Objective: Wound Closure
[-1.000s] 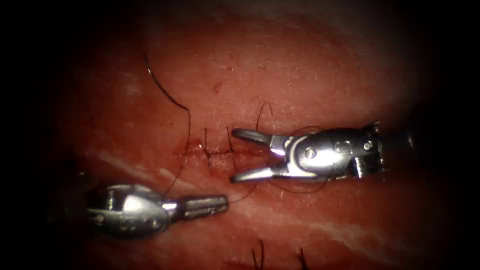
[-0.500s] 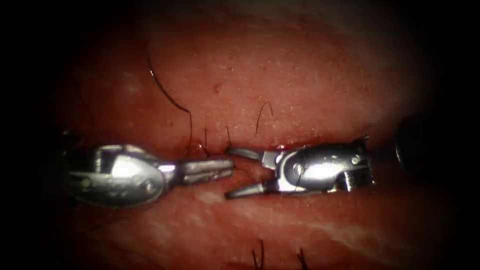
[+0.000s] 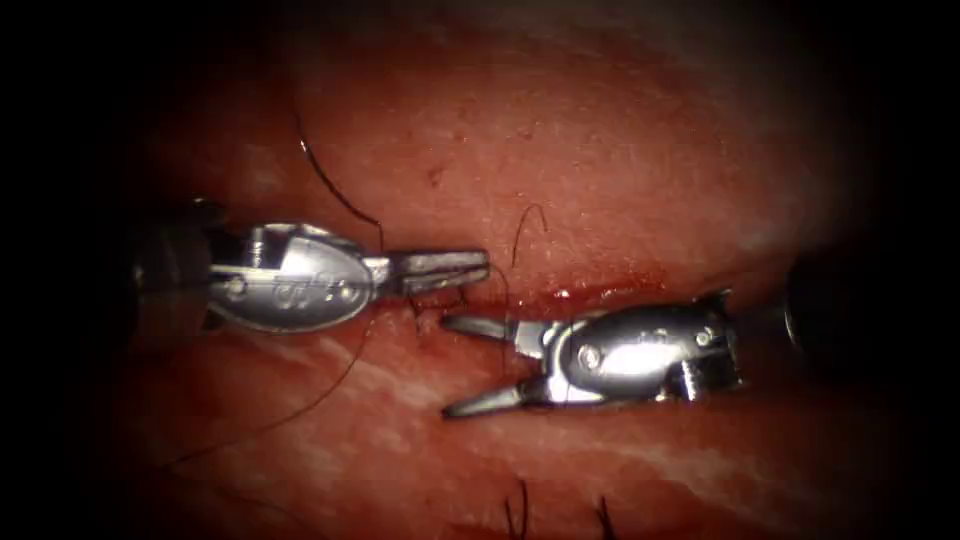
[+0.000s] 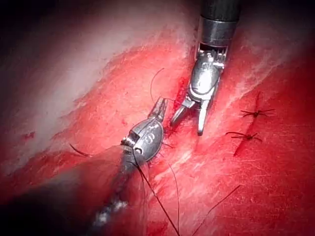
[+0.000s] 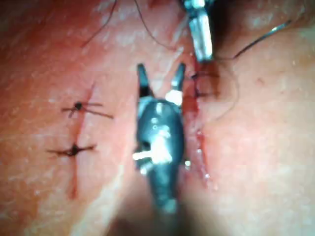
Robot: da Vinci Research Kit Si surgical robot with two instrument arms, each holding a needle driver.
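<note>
Left gripper (image 3: 475, 270) and thread (image 3: 340, 200) crowd the cut (image 3: 560, 297); tissue (image 3: 650, 150) above lies open

Left claw (image 3: 478, 270) lies just above the cut (image 3: 590, 297) at its left end, tips over the stitches (image 3: 435, 305). Right claw (image 3: 447, 365) sits below the cut, one jaw along it, the other splayed lower on the tissue (image 3: 620, 150). Thread (image 3: 335, 190) runs from upper left, passing behind the left tool, it seems, and trails off lower left. Two tied stitches (image 5: 74, 128) lie close together across another cut.
</note>
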